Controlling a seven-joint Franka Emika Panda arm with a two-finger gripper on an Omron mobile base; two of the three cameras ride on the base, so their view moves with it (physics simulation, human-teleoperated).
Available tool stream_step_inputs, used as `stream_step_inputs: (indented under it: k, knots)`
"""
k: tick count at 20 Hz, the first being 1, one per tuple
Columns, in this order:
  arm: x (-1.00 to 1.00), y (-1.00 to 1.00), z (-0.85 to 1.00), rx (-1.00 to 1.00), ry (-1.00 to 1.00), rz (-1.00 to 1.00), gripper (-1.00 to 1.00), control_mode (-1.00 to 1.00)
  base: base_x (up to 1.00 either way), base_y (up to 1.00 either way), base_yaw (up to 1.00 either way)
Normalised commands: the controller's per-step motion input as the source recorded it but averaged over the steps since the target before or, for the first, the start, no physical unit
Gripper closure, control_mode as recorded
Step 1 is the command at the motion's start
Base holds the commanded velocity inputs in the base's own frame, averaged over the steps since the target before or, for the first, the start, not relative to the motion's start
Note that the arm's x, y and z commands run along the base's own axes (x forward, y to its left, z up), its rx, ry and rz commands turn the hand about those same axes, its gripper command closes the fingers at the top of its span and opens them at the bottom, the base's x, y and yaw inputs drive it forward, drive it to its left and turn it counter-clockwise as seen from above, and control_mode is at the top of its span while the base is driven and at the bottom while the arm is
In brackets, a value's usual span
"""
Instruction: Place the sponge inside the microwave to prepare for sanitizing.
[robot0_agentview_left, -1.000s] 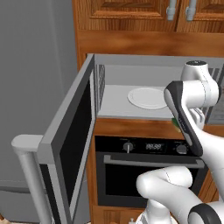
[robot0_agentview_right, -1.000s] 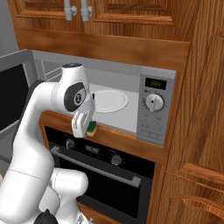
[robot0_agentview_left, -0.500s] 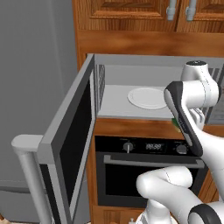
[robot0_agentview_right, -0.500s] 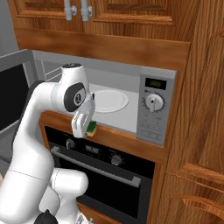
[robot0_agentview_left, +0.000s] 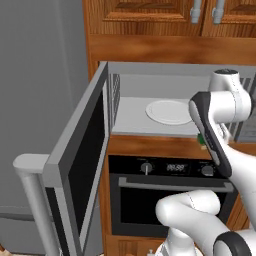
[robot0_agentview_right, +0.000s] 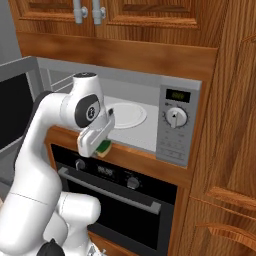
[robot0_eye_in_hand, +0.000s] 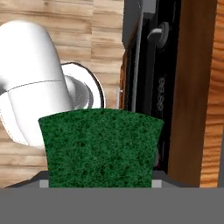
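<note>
Holding the sponge just short of the opening

Clamped in the pincer (robot0_agentview_right: 101, 146), the sponge (robot0_agentview_right: 104, 148) hangs just outside the microwave's (robot0_agentview_right: 175, 127) front lower edge. Its floor and white plate (robot0_agentview_right: 125, 115) lie beyond and slightly higher, door (robot0_agentview_left: 80, 165) swung wide open.

Three cameras: two behind the arm, one on the hand.
The left base view looks forward and down from behind-left, past the swung-out door (robot0_agentview_left: 75, 165) into the microwave (robot0_agentview_left: 165, 107). The right base view looks from behind-right at the same cavity, its plate (robot0_agentview_right: 125, 114) and the oven (robot0_agentview_right: 125, 187) below. The hand view sits close behind the sponge (robot0_eye_in_hand: 100, 146), facing down the oven front.
</note>
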Motion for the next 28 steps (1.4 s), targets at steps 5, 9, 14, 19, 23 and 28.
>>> stream_step_inputs:
  k: [5, 9, 14, 19, 23, 28]
  knots:
    - [0.00, 0.00, 0.00, 0.27, -0.16, -0.52, 1.00, -1.00, 0.00, 0.00, 0.00]
    - [0.00, 0.07, 0.00, 0.18, -0.21, -0.46, 1.00, -1.00, 0.00, 0.00, 0.00]
    - [0.00, 0.33, 0.14, 0.01, -0.11, -0.34, 1.00, -1.00, 0.00, 0.00, 0.00]
    - [0.04, 0.31, 0.31, -0.01, -0.18, -0.39, 1.00, -1.00, 0.00, 0.00, 0.00]
    - [0.04, 0.01, 0.21, 0.02, -0.33, -0.50, 1.00, -1.00, 0.00, 0.00, 0.00]
    - [0.00, 0.11, 0.07, 0.11, -0.34, -0.55, 1.00, -1.00, 0.00, 0.00, 0.00]
